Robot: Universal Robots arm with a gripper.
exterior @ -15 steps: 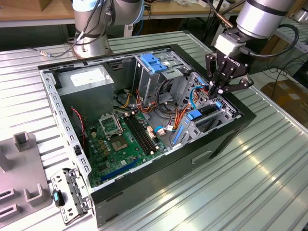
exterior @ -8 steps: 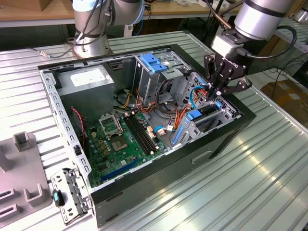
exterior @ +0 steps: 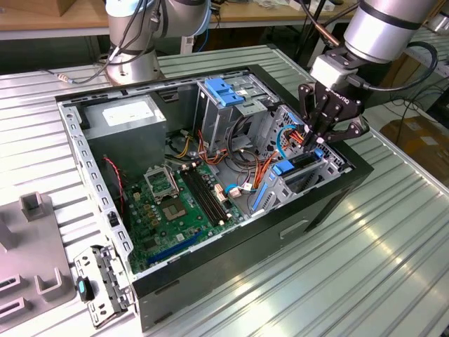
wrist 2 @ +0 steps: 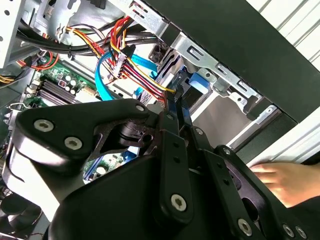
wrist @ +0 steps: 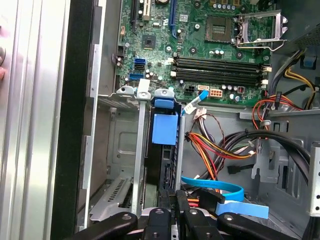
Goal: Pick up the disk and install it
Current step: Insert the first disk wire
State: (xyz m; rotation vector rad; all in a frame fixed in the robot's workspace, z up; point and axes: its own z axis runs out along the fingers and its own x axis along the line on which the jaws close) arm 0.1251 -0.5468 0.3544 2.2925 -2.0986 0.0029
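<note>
From my console, most of the disk point(wrist: 165, 150) is hidden: in the first wrist view I see it edge-on, standing in the drive bay point(wrist: 122, 150), a blue rail tab at its top and its lower part sunk behind the gripper point(wrist: 175, 212). Its label face is out of sight. The fingers are pressed close together, pinching the disk's thin edge; in the second wrist view the fingertips point(wrist 2: 177, 107) meet at the blue rail, though the gripper body blocks the contact itself. In the exterior view the gripper point(exterior: 317, 144) hangs over the bay at the computer case's point(exterior: 210, 260) corner on the exterior view's right. Room is tight: metal bay walls flank the disk, cable bundles point(wrist: 215, 145) crowd just beside it. A hand point(wrist 2: 285, 182) rests outside the case wall, partly cut off.
</note>
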